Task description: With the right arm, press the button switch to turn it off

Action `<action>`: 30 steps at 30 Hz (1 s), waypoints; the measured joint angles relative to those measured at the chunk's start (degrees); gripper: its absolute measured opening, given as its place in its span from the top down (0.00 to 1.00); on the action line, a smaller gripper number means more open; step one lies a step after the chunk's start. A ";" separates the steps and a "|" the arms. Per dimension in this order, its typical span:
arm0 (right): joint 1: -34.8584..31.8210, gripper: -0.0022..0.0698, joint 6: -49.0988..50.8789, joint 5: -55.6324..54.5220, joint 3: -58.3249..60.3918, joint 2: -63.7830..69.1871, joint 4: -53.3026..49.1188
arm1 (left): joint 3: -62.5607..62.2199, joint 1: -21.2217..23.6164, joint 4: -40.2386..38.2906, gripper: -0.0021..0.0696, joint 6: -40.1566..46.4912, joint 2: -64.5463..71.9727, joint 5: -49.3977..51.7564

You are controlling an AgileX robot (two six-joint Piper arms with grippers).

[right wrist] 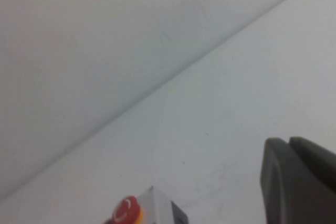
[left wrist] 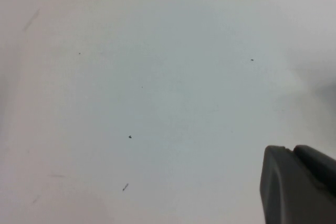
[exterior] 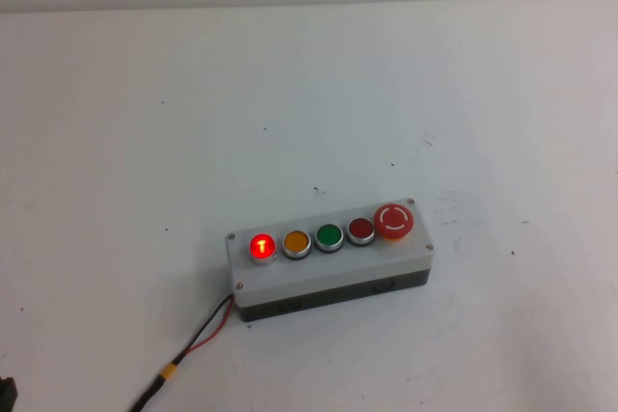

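A grey box (exterior: 333,272) lies on the white table, front of centre, with five buttons in a row. The button switch (exterior: 262,247) is the round bright-red one at the box's left end, and it glows. My right gripper (right wrist: 289,141) shows only in the right wrist view, its two dark fingers together and holding nothing. It is off to the side of the box, whose end with the big red mushroom button (right wrist: 126,209) shows at that view's edge. My left gripper (left wrist: 293,149) is shut and empty over bare table. Only a bit of my left arm shows in the high view, at the bottom left corner.
After the glowing button come an orange button (exterior: 296,241), a green button (exterior: 329,236), a small dark red button (exterior: 361,230) and the mushroom button (exterior: 394,220). Red and black wires (exterior: 198,337) run from the box's left end towards the table's front edge.
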 joint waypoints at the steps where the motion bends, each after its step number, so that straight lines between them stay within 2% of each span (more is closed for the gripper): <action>1: 0.00 0.99 0.00 -1.34 0.00 0.00 1.93 | 0.00 0.00 0.00 0.97 0.00 0.00 0.00; 7: 0.00 0.99 0.00 -3.22 0.00 0.00 6.44 | 0.00 0.00 0.00 0.97 0.00 0.00 0.00; 12: 0.00 0.99 0.00 7.46 -4.51 1.63 6.40 | 0.00 0.00 0.00 0.97 0.00 0.00 0.00; 23: 0.00 0.99 -1.52 43.45 -36.89 36.17 -12.41 | 0.00 0.00 0.00 0.97 0.00 0.00 0.00; 30: 1.40 0.99 -6.59 51.41 -50.53 55.99 -15.35 | 0.00 0.00 0.00 0.97 0.00 0.00 0.00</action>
